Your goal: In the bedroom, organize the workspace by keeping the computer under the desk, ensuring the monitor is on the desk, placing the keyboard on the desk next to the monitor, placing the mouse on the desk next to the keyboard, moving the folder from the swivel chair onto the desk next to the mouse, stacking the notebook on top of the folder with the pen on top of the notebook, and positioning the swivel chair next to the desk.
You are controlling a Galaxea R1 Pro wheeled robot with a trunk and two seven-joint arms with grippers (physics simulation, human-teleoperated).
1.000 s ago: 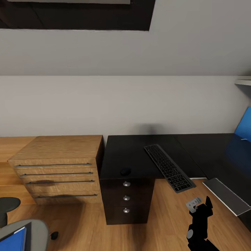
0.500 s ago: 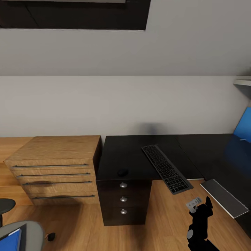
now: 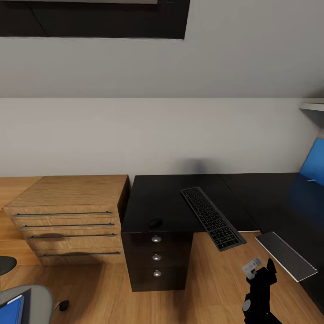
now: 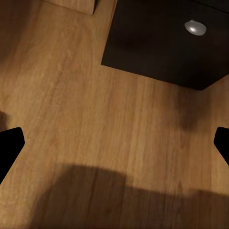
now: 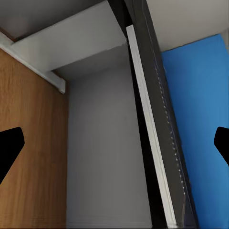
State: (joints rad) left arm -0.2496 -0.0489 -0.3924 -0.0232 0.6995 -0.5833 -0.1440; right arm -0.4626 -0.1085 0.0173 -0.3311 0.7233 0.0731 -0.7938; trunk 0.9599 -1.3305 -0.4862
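Note:
The black desk (image 3: 171, 198) stands against the pale wall, with its drawer unit (image 3: 156, 258) below. The dark keyboard (image 3: 211, 218) lies slantwise on it, its near end sticking out past the desk edge. Left of the keyboard, near the front edge, sits the small dark mouse (image 3: 155, 222). At the bottom left corner of the head view I see part of the grey swivel chair (image 3: 33, 299) with the blue folder (image 3: 10, 311) on its seat. My right gripper (image 3: 263, 271) hangs low over the floor in front of the desk, open (image 5: 114, 148). My left gripper (image 4: 114, 143) is open above bare floor near the drawer unit (image 4: 162, 43).
A light wooden dresser (image 3: 67, 211) with long bar handles stands left of the desk. A bright blue panel (image 3: 315, 164) stands on the desk's right wing. A pale grey flat slab (image 3: 285, 254) lies by that wing's inner edge. Wood plank floor (image 3: 211, 288) lies in front.
The whole head view has slid slightly left and down, so the camera moved. The chair and folder only look further into the corner of the view. Nothing on the desk has moved.

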